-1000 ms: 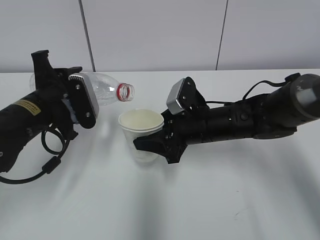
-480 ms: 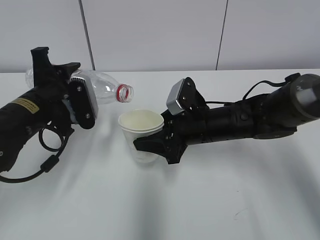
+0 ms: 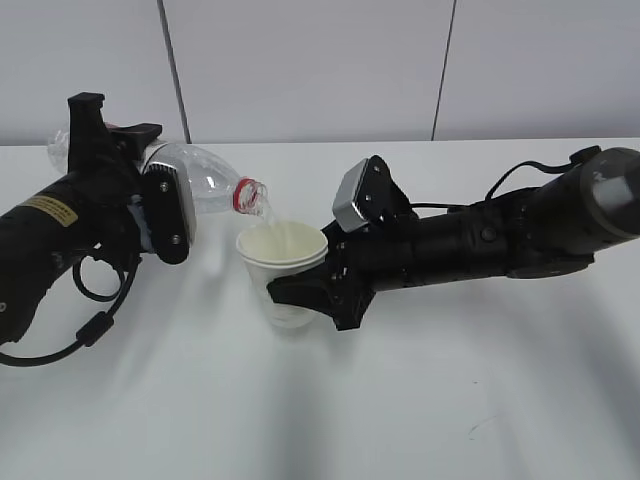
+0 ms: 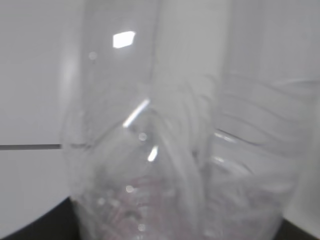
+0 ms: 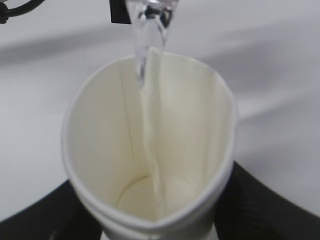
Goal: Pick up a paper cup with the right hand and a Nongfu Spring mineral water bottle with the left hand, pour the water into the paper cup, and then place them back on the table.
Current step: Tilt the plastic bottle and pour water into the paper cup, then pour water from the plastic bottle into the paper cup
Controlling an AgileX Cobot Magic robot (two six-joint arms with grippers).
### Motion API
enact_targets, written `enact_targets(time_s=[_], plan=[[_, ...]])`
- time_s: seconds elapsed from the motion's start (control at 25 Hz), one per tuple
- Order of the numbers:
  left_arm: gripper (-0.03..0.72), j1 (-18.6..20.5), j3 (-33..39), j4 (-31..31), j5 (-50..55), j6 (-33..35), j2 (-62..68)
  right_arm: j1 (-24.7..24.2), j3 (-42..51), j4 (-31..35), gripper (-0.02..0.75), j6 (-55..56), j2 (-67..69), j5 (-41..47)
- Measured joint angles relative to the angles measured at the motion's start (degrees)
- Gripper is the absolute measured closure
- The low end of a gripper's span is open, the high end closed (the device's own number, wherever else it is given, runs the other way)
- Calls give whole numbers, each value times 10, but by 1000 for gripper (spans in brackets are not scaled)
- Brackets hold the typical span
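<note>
My left tool [image 3: 165,205] grips the clear plastic bottle [image 3: 205,180] tilted so water [image 5: 145,45] streams into the cream paper cup [image 3: 283,270] clamped steady by my right tool [image 3: 300,290].

Two black robot arms reach toward the centre of the exterior view. The left arm [image 3: 60,235] enters from nine o'clock, a yellow sticker on its body and a cable looping beneath. Its grey-topped left tool [image 3: 160,205] is rolled over sideways, pointing toward three o'clock, clamped on a bottle. The right arm [image 3: 520,235] stretches in low from three o'clock, nearly level. Its right tool [image 3: 305,285] points toward nine o'clock, its fingers [image 5: 260,200] closed round a cup.
</note>
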Motion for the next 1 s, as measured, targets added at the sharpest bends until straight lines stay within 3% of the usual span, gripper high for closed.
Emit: enact_targets(time_s=[1.0], plan=[[314, 0, 0, -7, -13, 20, 0, 0, 0, -3, 303, 0, 0, 1]])
